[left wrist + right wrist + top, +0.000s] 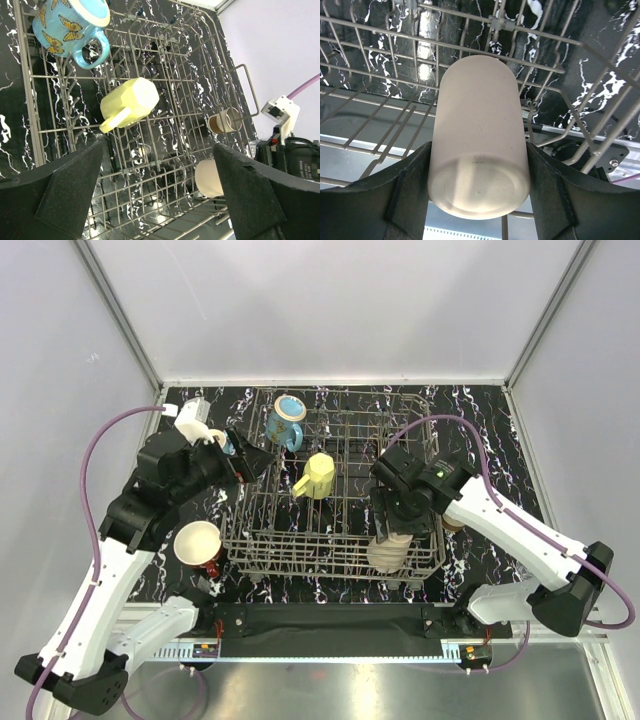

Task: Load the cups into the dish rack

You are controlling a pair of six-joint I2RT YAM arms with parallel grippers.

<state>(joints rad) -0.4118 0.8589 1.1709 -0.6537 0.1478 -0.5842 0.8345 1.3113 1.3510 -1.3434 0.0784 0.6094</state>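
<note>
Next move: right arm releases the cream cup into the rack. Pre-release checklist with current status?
1. Right gripper closed on both sides of the cream cup: ok.
2. Cream cup inside the dish rack, near-right corner: ok.
3. Cup resting on the wires, not hanging: cannot tell.
4. Left gripper open, empty, at the rack's left edge, away from the cream cup: ok.
5. Blue mug and yellow mug in the rack, apart from the cream cup: ok.
6. All cups loaded: not ok; red cup stands on the table left of the rack.
</note>
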